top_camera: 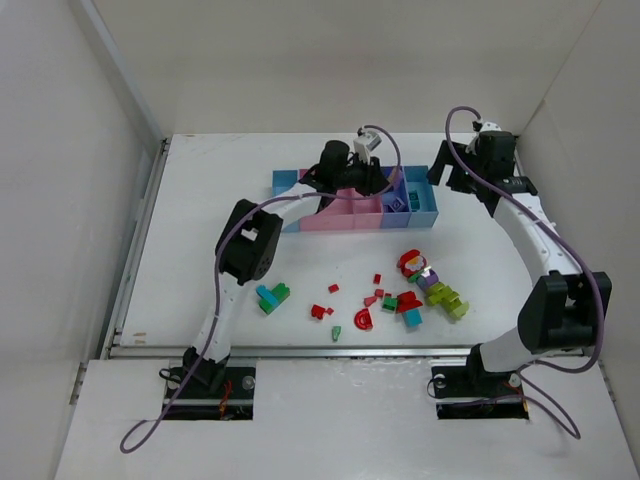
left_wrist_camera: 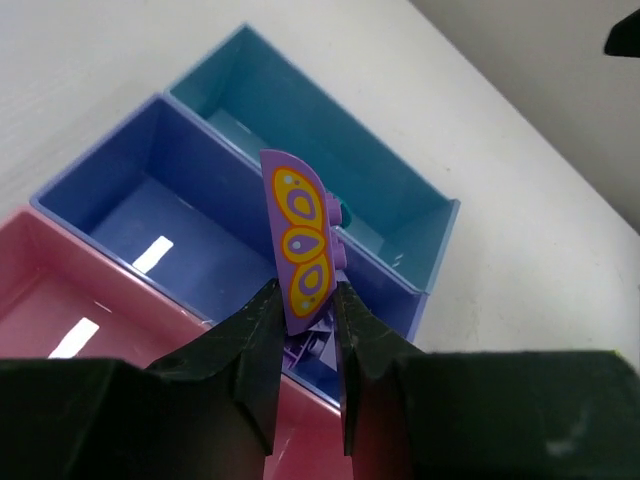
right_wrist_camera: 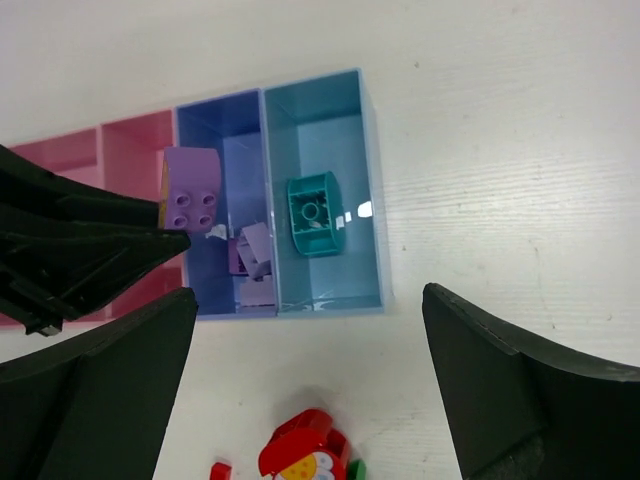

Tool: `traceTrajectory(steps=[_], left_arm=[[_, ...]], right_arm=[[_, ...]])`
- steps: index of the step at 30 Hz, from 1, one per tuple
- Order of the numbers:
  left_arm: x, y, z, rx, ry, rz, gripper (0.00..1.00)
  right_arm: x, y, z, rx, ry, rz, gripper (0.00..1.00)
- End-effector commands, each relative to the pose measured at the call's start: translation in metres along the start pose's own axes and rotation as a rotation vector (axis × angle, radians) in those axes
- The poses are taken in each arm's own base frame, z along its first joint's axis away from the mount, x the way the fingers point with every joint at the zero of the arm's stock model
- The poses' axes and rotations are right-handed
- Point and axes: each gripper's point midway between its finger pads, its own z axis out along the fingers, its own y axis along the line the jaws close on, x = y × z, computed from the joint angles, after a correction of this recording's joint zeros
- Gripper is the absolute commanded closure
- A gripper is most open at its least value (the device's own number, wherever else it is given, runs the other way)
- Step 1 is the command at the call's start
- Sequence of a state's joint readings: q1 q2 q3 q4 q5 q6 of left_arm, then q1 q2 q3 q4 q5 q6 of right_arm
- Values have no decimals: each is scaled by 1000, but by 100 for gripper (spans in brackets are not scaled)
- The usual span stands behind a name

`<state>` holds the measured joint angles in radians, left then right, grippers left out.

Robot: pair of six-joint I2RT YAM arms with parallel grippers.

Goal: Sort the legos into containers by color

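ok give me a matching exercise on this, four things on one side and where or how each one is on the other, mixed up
Things:
1. butterfly piece
2. teal piece
3. red round piece
4. right gripper

Place or state:
a. in the end light blue bin
b. open, holding nothing
c. on the table
d. pinched in the left gripper

Pairs: 1-d, 2-a, 3-c, 4-b
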<state>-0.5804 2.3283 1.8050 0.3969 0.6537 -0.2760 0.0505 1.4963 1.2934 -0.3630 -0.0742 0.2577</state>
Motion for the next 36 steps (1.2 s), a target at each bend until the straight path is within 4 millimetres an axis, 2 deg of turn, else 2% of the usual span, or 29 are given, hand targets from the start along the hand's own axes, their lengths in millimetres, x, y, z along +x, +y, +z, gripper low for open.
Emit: traceTrajectory(steps=[1,2,3,4,9,11,13,14,15,16,18,19,20,21,22,23,24,25,26,27,28,29,30,31,32,33,34,35,36], left_arm=[[-51,-22,1,11,-132,35,83],[-47,-18,1,-5,-129,48,78],[-44,-22,4,2,-124,83,73],[-44,-22,4,1,-124,94,63],[-38,-31,-1,45,-97,136,29],[-37,-42,-8,89,-85,184,27],[-40,-64,-24,169,-75,309,15],[-43,-71,-31,184,-78,355,13],[-63,-90,-47,205,-115,439,10],[-50,-89,-55,215,-77,549,0],[-48,-97,-73,229,-38,716,0],[-39,-97,-95,219,31,756,0],[-39,-84,-109,205,52,906,0],[-34,-79,-122,198,85,941,0],[-38,-80,-140,186,97,986,0],[-13,-63,-163,186,191,945,0],[-8,-56,-176,204,229,1067,0],[-1,-53,-189,224,273,1112,0],[28,-55,-215,262,381,1075,0],[35,-43,-232,234,451,1094,0],[44,-39,-244,241,500,1126,0],[45,-40,-258,221,525,1123,0],[59,-31,-276,193,564,1074,0],[61,-28,-287,162,566,1040,0],[61,-29,-296,143,550,1010,0],[61,-33,-307,100,514,972,0],[56,-28,-321,49,463,921,0],[53,-28,-328,3,432,889,0],[29,-31,-337,-86,356,933,0]], right_arm=[[9,-17,1,53,23,5,0],[9,-17,1,53,23,-6,0],[11,-17,0,46,34,-17,0],[7,-15,-1,44,24,-18,0],[1,-17,-3,54,30,-55,0],[-1,-18,-8,62,24,-64,0],[-5,-17,-13,58,10,-88,0],[-5,-14,-18,61,8,-95,0],[-5,-12,-23,69,7,-112,0],[-3,-15,-24,100,10,-133,0],[3,-2,-28,98,20,-170,0],[1,4,-32,95,8,-181,0],[3,9,-32,90,8,-191,0],[6,24,-35,65,4,-212,0],[12,30,-34,58,13,-226,0],[16,40,-35,37,18,-241,0],[18,45,-35,43,14,-254,0],[26,66,-38,8,19,-288,0],[30,78,-37,-11,23,-336,0],[32,91,-39,-35,11,-368,0],[47,114,-41,-82,26,-427,0],[53,127,-40,-111,27,-459,0],[59,140,-40,-149,28,-497,0],[70,154,-42,-202,48,-523,0],[83,176,-46,-268,57,-560,0],[93,189,-45,-315,65,-608,0],[102,202,-48,-367,69,-647,0],[116,229,-57,-480,72,-694,0],[130,239,-58,-532,85,-741,0]])
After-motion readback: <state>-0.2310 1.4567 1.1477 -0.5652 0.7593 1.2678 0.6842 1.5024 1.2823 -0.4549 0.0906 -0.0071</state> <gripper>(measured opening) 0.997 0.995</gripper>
